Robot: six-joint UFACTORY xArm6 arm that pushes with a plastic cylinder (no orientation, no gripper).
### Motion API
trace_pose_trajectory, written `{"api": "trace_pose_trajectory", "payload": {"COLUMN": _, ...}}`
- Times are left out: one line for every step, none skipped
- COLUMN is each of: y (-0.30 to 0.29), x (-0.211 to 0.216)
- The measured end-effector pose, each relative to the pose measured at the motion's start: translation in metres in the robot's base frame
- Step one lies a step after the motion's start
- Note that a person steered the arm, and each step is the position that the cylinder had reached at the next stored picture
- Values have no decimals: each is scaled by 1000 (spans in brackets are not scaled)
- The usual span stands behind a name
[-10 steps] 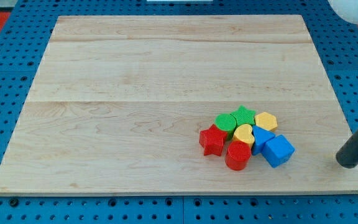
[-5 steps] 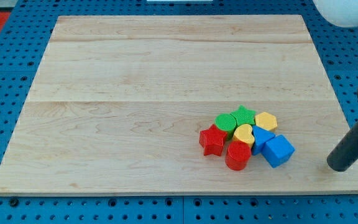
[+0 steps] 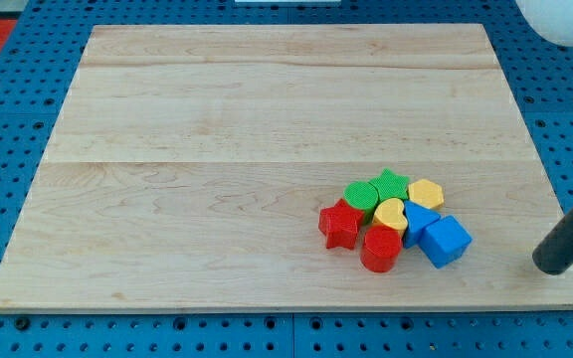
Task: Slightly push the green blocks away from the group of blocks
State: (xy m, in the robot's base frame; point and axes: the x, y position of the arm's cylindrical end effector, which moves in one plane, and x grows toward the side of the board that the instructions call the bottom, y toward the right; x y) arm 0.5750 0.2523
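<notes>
Several blocks sit packed together on the wooden board (image 3: 217, 149) at the lower right. A green star (image 3: 391, 182) and a green round block (image 3: 361, 196) form the group's top edge. Touching them are a yellow hexagon (image 3: 426, 192), a yellow heart (image 3: 390, 214), a red star (image 3: 340, 224), a red round block (image 3: 380, 249), a blue cube (image 3: 445, 241) and a second blue block (image 3: 418, 219). My tip (image 3: 552, 267) rests on the board well to the right of the group, level with the blue cube, touching no block.
The board lies on a blue pegboard table (image 3: 8, 119). A white rounded object (image 3: 565, 18) sits at the view's top right corner. My rod slants up to the right edge of the view.
My tip moved slightly left toward the group, then back right, ending near where it began. The blocks have not moved.
</notes>
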Motion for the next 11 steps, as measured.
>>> {"api": "trace_pose_trajectory", "payload": {"y": -18, "x": -14}}
{"api": "trace_pose_trajectory", "payload": {"y": -12, "x": -20}}
{"api": "trace_pose_trajectory", "payload": {"y": -29, "x": -47}}
{"api": "trace_pose_trajectory", "payload": {"y": -52, "x": -71}}
{"api": "trace_pose_trajectory", "payload": {"y": -77, "x": -88}}
{"api": "trace_pose_trajectory", "payload": {"y": -103, "x": -89}}
{"api": "trace_pose_trajectory", "payload": {"y": -122, "x": -89}}
{"api": "trace_pose_trajectory", "payload": {"y": -139, "x": -89}}
{"api": "trace_pose_trajectory", "payload": {"y": -165, "x": -90}}
{"api": "trace_pose_trajectory", "payload": {"y": -190, "x": -90}}
{"api": "trace_pose_trajectory", "payload": {"y": -210, "x": -101}}
